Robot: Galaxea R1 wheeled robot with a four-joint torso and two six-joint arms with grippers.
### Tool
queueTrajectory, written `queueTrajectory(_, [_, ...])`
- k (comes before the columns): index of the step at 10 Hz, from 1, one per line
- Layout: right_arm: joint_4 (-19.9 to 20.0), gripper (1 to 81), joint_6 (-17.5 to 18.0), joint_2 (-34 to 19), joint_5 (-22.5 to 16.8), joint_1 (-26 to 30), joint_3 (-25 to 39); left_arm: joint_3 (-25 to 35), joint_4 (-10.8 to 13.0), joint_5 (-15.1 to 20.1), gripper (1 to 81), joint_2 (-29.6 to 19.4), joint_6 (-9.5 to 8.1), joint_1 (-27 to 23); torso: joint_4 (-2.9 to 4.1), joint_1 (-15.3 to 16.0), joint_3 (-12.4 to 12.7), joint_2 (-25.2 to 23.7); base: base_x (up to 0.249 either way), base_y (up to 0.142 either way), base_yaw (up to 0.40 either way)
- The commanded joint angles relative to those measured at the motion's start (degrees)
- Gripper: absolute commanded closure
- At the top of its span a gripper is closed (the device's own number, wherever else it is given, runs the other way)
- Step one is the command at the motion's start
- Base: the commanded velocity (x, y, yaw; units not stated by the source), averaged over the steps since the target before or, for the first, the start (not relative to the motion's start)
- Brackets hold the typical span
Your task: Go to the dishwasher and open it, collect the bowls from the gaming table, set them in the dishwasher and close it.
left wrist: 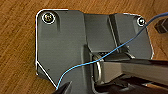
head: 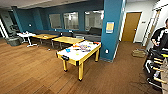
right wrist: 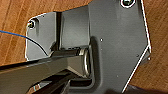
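Ahead, the gaming table is seen standing on the wooden floor, just beside a teal pillar. On its white top a blue bowl is set near the closer end, among colourful clutter (too blurred to sort). A person is glimpsed at the right edge. Whether either hand is apart or together cannot be told.

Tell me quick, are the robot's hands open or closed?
Left gripper: cannot be told.
Right gripper: cannot be told.
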Motion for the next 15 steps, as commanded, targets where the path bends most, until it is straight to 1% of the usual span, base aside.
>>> queueTrajectory(1, [-0.2,1.0,-0.1,0.2,-3.4,2.6,0.1,0.2,-0.4,3.1,1.0,-0.1,0.16,-2.0,0.0,0.0,0.0,0.0,0.129,0.061,0.0])
queueTrajectory(9, [-0.1,1.0,-0.1,0.1,-3.3,2.3,0.1,0.2,-0.3,3.1,1.0,0.0,0.16,-2.0,0.0,0.0,0.0,0.0,0.134,0.076,0.0])
queueTrajectory(15, [-0.2,1.0,-0.1,0.2,-3.4,2.6,0.1,0.2,-0.3,3.1,1.0,-0.3,0.16,-2.0,0.0,0.0,0.0,0.0,0.135,0.063,0.0])
